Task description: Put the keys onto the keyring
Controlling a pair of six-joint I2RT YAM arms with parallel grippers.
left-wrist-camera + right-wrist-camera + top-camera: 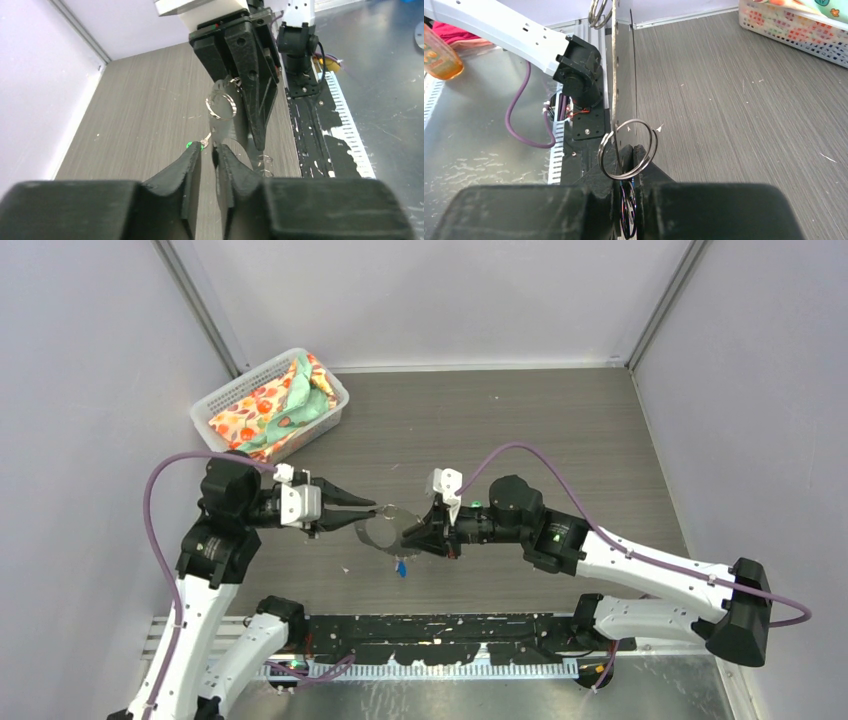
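Closest in the left wrist view, the left gripper [211,149] has its jaws narrow. The green key [193,145] lies on the table well beyond their tips, not held. The keyring stands just beyond the fingertips. Opposite, the right gripper [632,151] is clamped on the keyring by its grey tag [624,75]. It holds it upright above the table [560,440], so the ring faces the left gripper. The blue key [401,568] shows just near of the right gripper. Whether it hangs from the ring or lies on the table is unclear.
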